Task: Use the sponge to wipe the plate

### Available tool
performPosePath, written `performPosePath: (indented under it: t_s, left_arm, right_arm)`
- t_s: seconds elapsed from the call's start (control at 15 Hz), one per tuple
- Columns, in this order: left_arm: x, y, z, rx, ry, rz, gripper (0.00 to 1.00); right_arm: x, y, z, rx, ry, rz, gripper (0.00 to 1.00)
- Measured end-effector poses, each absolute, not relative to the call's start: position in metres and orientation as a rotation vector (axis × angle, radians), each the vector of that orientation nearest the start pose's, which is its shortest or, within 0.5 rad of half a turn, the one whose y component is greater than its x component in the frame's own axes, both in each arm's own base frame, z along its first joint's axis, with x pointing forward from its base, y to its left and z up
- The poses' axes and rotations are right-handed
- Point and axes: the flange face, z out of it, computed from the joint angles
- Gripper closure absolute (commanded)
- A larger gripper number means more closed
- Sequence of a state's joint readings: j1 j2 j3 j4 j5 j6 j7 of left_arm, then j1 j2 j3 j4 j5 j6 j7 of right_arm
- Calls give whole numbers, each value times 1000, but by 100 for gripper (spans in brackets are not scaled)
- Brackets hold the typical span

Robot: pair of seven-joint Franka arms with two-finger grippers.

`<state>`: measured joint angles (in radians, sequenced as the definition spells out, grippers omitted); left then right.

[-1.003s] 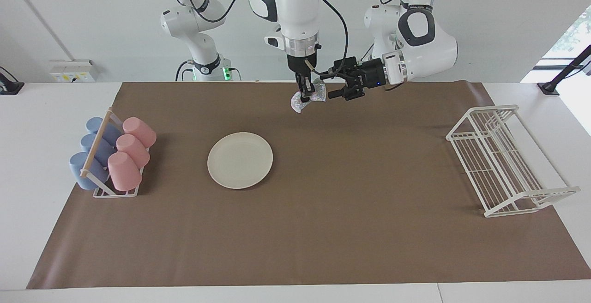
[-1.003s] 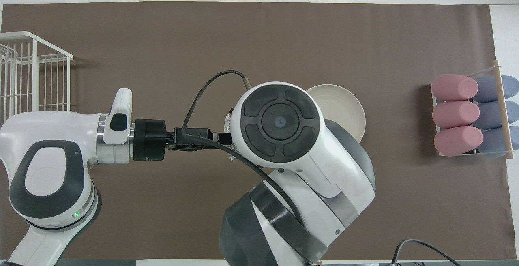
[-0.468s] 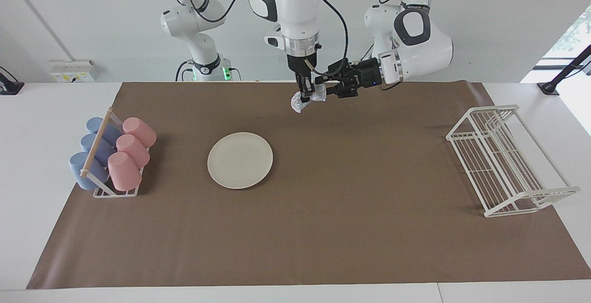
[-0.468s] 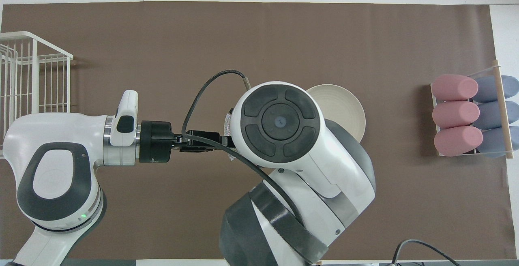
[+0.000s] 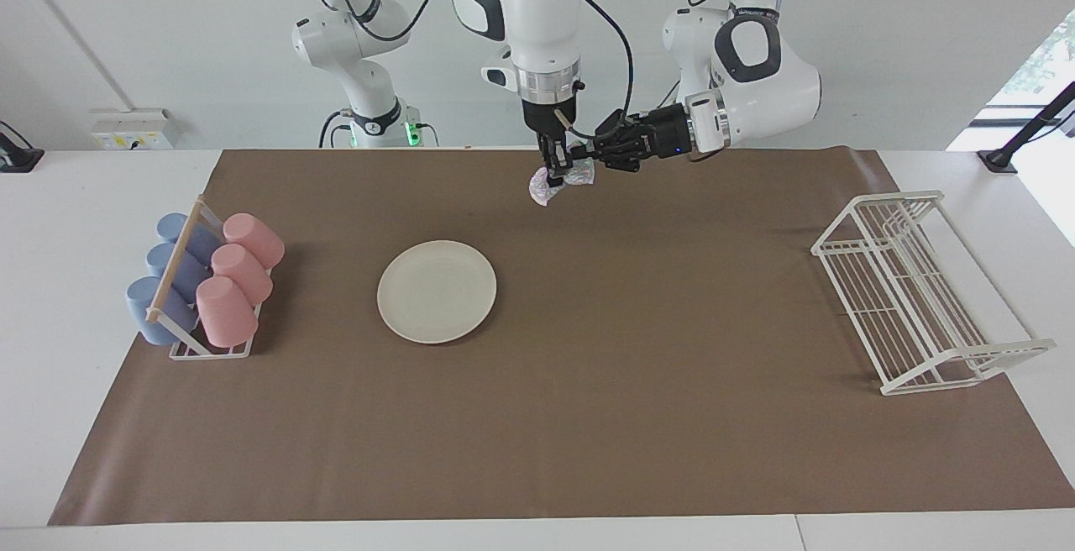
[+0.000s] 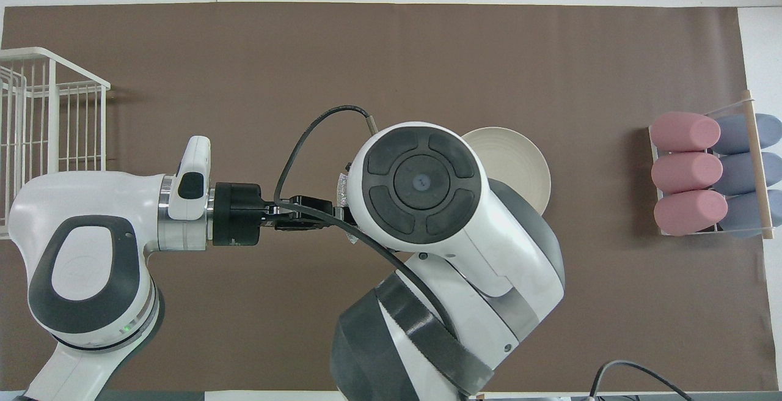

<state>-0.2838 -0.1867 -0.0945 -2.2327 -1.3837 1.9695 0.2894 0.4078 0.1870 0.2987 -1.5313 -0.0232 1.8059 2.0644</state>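
Both grippers grip the sponge (image 5: pixel 561 180) in mid-air.

Facing view: right gripper (image 5: pixel 554 175) hangs down, left gripper (image 5: pixel 585 152) reaches in sideways, both jaws closed on the sponge, raised at about 1 o'clock from the plate (image 5: pixel 437 291) on the tabletop (image 5: pixel 588 383). Overhead view: the right arm hides the grip and part of the plate.

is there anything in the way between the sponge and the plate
Nothing visible. The sponge hangs in the air over the brown mat, with the right pincer shut on it from above and the left pincer closed on its side. The plate lies bare on the mat, farther from the robots, with only open mat between them.
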Motion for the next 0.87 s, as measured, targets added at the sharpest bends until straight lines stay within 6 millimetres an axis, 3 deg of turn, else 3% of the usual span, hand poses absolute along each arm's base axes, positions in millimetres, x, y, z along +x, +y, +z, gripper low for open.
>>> performPosePath:
  t_s: [0.07,0.13,0.4,0.53,0.67,0.87]
  left_arm:
    - [446,-247,488,1926,9,-124,100]
    - [446,-247,488,1925,12,-125,100]
    - [446,-247,488,1924,21,-130,100]
    - [448,-243,488,1923,42,-133,100]
    - [452,-235,489,1926,85,-139,100]
    - [461,-209,487,2052,135,-149,100]
  right_arm:
    - [489,393,560,-2362,1914,20,29]
    - [489,392,561,-2367,1903,18,0]
    - [496,374,569,-2445,1803,-3,0]
    - [493,355,566,-2590,1648,-19,0]
    - [496,323,565,-2729,1455,-43,0]
    - [511,252,578,-2877,1227,-60,0]
